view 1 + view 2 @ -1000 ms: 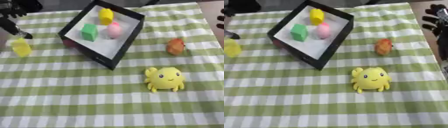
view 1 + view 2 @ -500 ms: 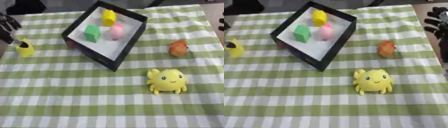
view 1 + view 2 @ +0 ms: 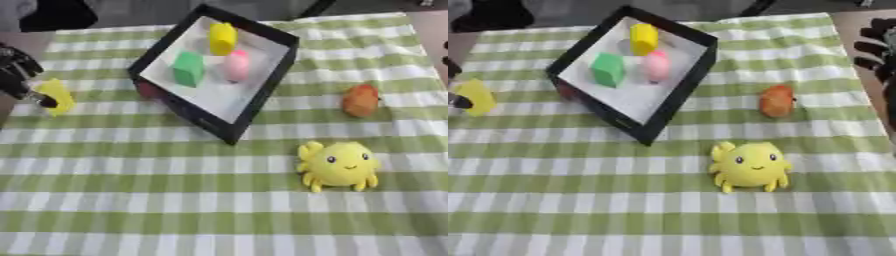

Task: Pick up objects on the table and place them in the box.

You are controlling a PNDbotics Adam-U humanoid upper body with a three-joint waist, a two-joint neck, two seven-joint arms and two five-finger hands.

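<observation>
Left eye view shows the robot's left hand point(image 3: 16, 72) at the left edge of the worktop point(image 3: 175, 200), its dark fingers point(image 3: 42, 100) pinching a small yellow object point(image 3: 58, 95) just above the green-checked cloth. To its right sits the black box point(image 3: 262, 95), tilted, with a yellow piece point(image 3: 222, 38), a green block point(image 3: 187, 69) and a pink piece point(image 3: 236, 65) already inside. An orange toy point(image 3: 360, 99) lies right of the box, apart from it. A yellow plush creature point(image 3: 339, 165) sits nearer the front. The right hand point(image 3: 881, 45) shows at the far right edge; I cannot tell how its fingers are set.
</observation>
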